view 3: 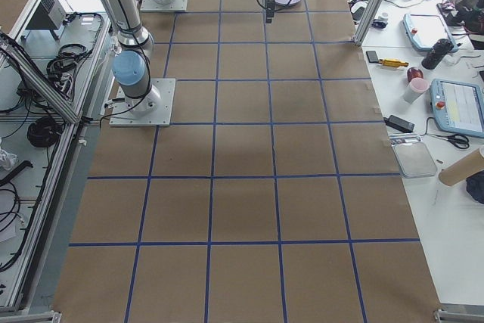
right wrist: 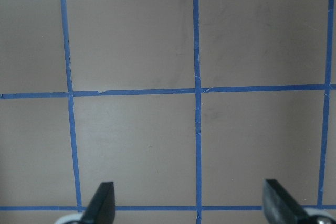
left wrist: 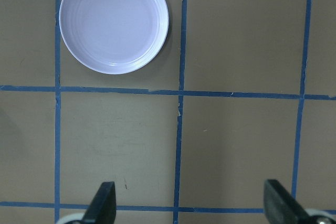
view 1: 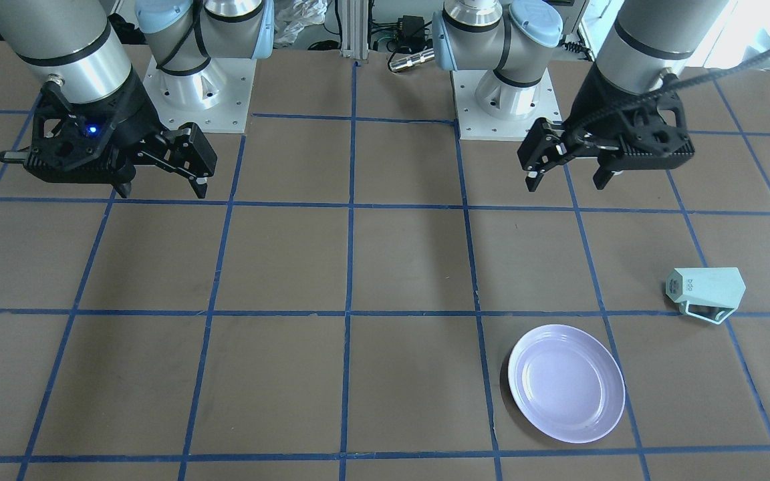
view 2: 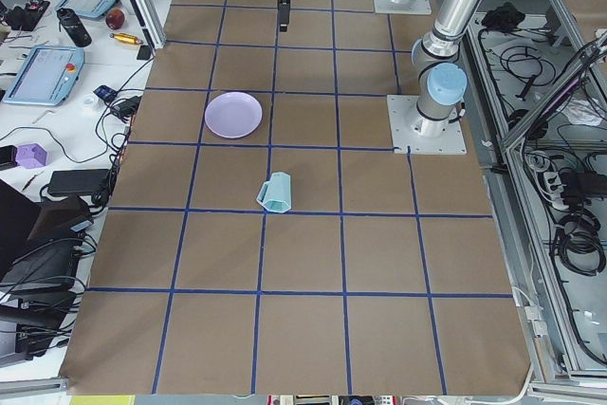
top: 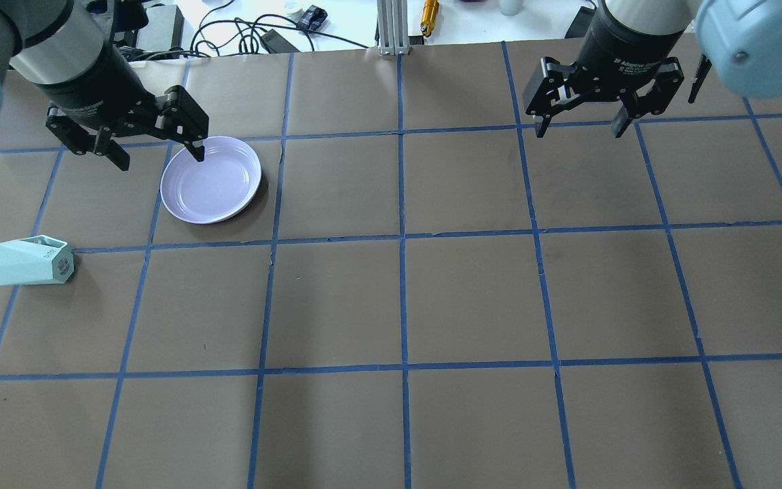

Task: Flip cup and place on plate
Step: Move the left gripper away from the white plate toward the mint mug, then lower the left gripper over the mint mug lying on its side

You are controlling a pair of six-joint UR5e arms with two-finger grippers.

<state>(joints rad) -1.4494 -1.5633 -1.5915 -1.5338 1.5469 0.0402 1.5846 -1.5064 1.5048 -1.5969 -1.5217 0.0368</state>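
The mint-green cup [view 1: 706, 288] [top: 30, 261] [view 2: 276, 192] is lying on its side on the robot's left half of the table [view 1: 412, 267]. It is resting along a blue tape line [view 1: 625, 312]. Its base, with the dark lettering, is facing the table's middle, and its angular handle is pointing toward the operators' edge. Bare brown paper is lying open all around it, with nothing touching it.

The lavender plate [view 1: 567, 383] [top: 211, 178] [view 2: 233, 114] [left wrist: 114, 21] is sitting flat and upright in the neighbouring grid square, diagonally from the cup, closer to the operators' edge and to the middle. The 2 are lying well apart. The plate's rim is nearly meeting the tape line on 1 side.

The left gripper [view 1: 567, 184] [top: 160, 159] [left wrist: 191, 205] is hovering above the table on the robot's side of the plate, fingers pointing down. Its 2 fingers [left wrist: 102, 205] are spread wide and holding nothing. The left wrist view is showing only tape and paper between them, with the plate ahead.

The right gripper [view 1: 161, 192] [top: 579, 129] [right wrist: 191, 205] is hanging over the other half, well away from both objects. It too is gaping wide and carrying nothing, above bare squares.
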